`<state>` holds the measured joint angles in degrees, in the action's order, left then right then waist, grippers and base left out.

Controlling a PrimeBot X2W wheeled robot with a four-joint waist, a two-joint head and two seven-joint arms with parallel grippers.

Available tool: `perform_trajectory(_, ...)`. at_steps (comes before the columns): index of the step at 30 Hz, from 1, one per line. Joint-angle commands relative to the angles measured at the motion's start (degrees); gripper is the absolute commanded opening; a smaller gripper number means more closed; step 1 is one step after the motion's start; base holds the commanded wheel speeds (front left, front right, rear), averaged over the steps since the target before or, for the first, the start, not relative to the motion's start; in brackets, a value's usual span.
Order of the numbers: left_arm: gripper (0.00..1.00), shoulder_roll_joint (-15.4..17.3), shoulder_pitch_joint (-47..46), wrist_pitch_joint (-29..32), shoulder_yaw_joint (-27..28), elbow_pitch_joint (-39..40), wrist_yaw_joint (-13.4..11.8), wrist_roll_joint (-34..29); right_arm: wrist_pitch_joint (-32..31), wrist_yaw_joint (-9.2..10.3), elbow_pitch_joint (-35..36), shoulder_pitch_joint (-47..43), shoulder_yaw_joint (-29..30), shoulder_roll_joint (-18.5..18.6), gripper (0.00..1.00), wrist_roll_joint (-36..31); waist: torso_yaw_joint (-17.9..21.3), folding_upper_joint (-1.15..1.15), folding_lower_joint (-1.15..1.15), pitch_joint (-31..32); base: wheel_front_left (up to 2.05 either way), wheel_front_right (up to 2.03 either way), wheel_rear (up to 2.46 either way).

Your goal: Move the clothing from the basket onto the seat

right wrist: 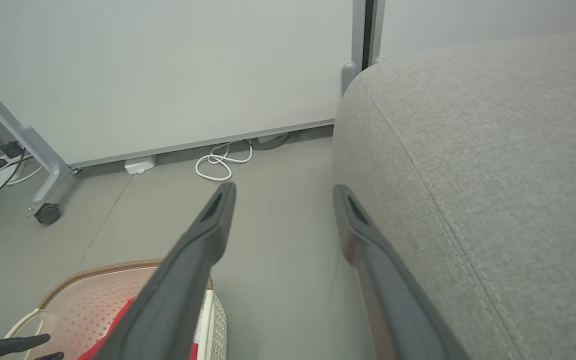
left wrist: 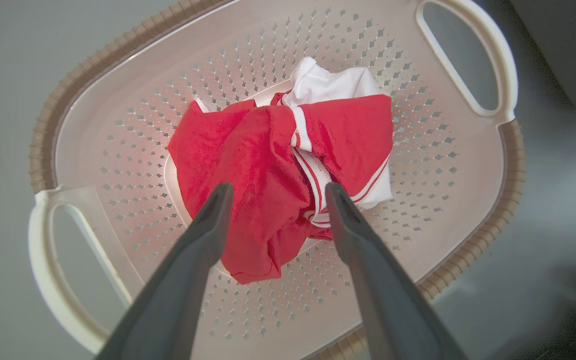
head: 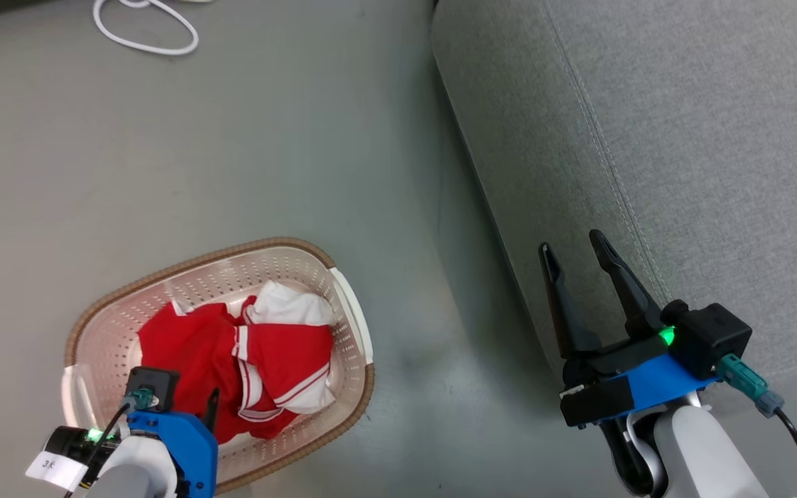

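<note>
Bright red clothing [head: 246, 360] with white trim and thin stripes lies crumpled in a heap at the bottom of the basket [head: 218, 254], which stands on the grey floor [head: 232, 138] to the left of the seat [head: 647, 138]. A fold of plain white cloth shows at the heap's far side. The left hand [left wrist: 276, 187] points down into the basket from its near end, its two dark fingers spread wide over the red cloth and holding nothing; whether the tips touch the fabric cannot be told. The right hand [head: 570, 242], also wide and empty, hovers by the seat's near left edge, fingers pointing away. The basket is oval cream plastic with perforated walls, a brown woven-look rim and loop handles. The seat is light-grey woven upholstery with a rounded edge and a double-stitched seam. A white cable [head: 146, 31] loops on the far floor.
</note>
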<state>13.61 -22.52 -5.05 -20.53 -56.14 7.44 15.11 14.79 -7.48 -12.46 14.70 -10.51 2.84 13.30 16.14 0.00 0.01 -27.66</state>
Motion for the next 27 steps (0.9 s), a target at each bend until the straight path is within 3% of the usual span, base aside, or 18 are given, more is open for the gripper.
perform_trajectory(1,1.0,1.3,-1.9,0.7,-0.6,-1.2,0.0,0.4,0.4,-0.03,0.4,1.4,-0.3,0.1,1.0,1.0,3.6,0.0,-0.01,-5.0,0.0,0.0,0.0)
perform_trajectory(12,1.0,4.8,-6.7,5.0,-6.1,-5.6,-0.8,-0.8,0.5,-0.03,3.2,2.6,-0.7,0.1,1.0,4.2,6.0,0.0,-0.01,-11.6,0.0,0.0,0.0)
perform_trajectory(24,1.0,4.9,-11.3,7.6,-7.3,-10.3,-8.4,-2.5,0.5,-0.03,4.4,2.1,-0.1,0.1,1.0,3.6,6.0,0.0,-0.01,-14.4,0.0,0.0,0.0)
perform_trajectory(25,0.76,4.9,-11.7,7.7,-7.3,-10.5,-8.6,-2.5,0.5,-0.03,4.4,2.1,-0.1,0.1,1.0,3.6,5.9,0.0,-0.01,-14.5,0.0,0.0,0.0)
perform_trajectory(26,0.22,4.9,-12.1,7.4,-7.4,-10.6,-8.8,-2.5,0.5,-0.03,4.4,2.0,-0.1,0.1,1.0,3.5,5.8,0.0,-0.01,-14.6,0.0,0.0,0.0)
perform_trajectory(27,0.0,4.9,-12.4,7.0,-7.4,-10.6,-8.8,-2.4,0.5,-0.03,4.4,2.0,0.0,0.1,1.0,3.5,5.7,0.0,-0.01,-14.6,0.0,0.0,0.0)
